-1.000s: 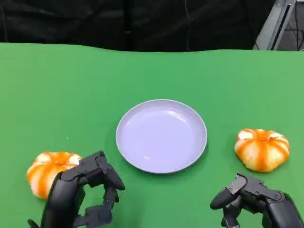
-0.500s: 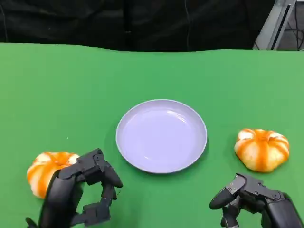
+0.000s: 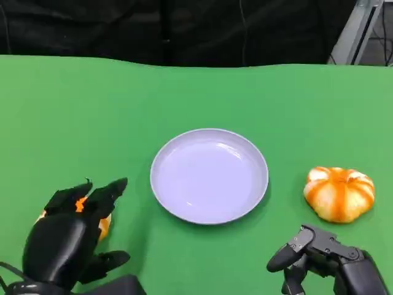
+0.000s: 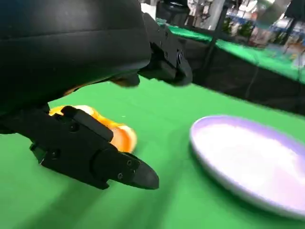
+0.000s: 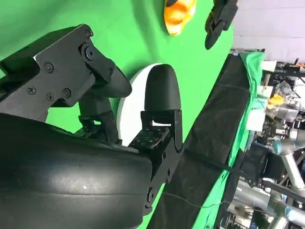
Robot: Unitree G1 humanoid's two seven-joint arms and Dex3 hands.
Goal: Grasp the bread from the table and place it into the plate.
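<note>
Since a second ago your left hand has swung left and now covers the left bread, which then lay in plain sight beside it; the plate, the right bread and your right hand have kept their places.

Going left to right in the head view: your left hand hangs over the left bread near the table's front left corner, fingers spread above the bun with a gap between them. In the left wrist view the fingers bracket the bread without visibly touching it, so it is not gripped. Just slivers of the bun peek out: glossy orange crust with paler cream patches.

At the centre sits the round, pale lilac plate, shallow, with nothing in it.

To its right, apart from the rim, lies the right bread, a pumpkin-shaped bun with orange ribs and cream lobes.

At the lower right your right hand holds nothing, fingers loosely curled and apart.
</note>
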